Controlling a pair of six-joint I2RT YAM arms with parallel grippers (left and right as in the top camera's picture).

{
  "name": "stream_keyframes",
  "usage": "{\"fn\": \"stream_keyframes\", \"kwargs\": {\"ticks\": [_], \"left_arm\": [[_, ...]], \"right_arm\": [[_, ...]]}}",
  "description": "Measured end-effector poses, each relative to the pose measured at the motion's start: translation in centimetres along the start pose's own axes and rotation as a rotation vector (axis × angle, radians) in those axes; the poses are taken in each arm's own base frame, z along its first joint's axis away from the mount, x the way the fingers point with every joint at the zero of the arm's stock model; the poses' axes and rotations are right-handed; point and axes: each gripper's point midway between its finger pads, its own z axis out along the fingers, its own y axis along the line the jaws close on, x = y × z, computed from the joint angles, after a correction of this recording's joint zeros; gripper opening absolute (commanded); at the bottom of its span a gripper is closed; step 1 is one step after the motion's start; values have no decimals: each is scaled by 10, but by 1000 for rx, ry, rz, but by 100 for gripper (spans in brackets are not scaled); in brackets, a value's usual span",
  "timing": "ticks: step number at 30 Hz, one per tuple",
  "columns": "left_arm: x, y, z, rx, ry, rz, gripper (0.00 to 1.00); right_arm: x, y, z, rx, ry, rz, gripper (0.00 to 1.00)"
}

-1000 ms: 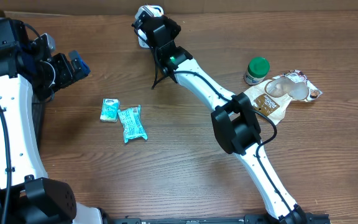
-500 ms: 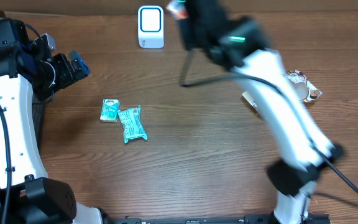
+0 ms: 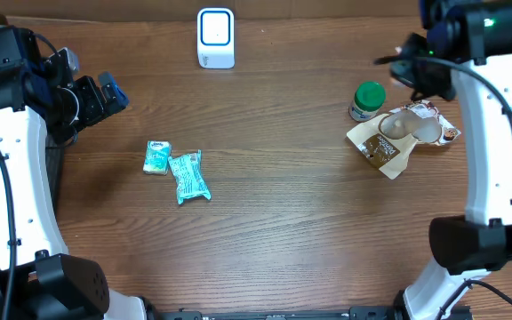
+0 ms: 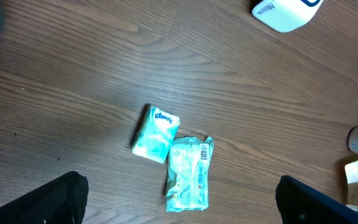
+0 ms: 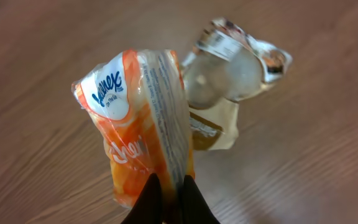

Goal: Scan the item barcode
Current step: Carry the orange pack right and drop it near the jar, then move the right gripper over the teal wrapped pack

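My right gripper (image 5: 168, 186) is shut on the lower edge of an orange Kleenex tissue pack (image 5: 138, 124), which hangs above the table. In the overhead view that gripper (image 3: 409, 68) is at the far right, above a green-lidded bottle (image 3: 367, 100); the orange pack does not show there. The white barcode scanner (image 3: 215, 37) stands at the back centre, well to its left. My left gripper (image 4: 180, 185) hangs open high over a teal Kleenex pack (image 4: 156, 133) and a teal wrapper (image 4: 189, 173), holding nothing.
A clear bag with a brown label (image 3: 403, 133) lies beside the bottle, under the right gripper, and shows as the clear bag (image 5: 229, 74) behind the orange pack. The teal pack (image 3: 156, 157) and wrapper (image 3: 189, 177) lie left of centre.
The right arm has swung from the scanner at the back centre across to the far right, over the bottle and bag. The left arm has not moved.
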Motion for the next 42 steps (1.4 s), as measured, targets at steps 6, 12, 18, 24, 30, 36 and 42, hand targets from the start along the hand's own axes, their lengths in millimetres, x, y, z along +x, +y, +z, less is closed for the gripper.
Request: {"fn": "stream_keyframes", "kwargs": {"ticks": [6, 12, 18, 24, 30, 36, 42], "left_arm": [[0, 0, 0, 0, 0, 0, 100], [0, 0, 0, 0, 0, 0, 100], [0, 0, 0, 0, 0, 0, 99], [0, 0, 0, 0, 0, 0, 100], [0, 0, 0, 0, 0, 0, 100], [0, 0, 0, 0, 0, 0, 100], [0, 0, 0, 0, 0, 0, 99]], "right_arm": [[20, -11, 64, 69, 120, 45, 4], [54, -10, 122, 74, 228, 64, 14], [64, -11, 143, 75, 242, 93, 45], [55, -16, 144, 69, 231, 121, 45], [41, 5, 125, -30, 205, 26, 45], [53, 66, 101, -210, 174, -150, 44], [103, 148, 86, -424, 181, -335, 45]]}}
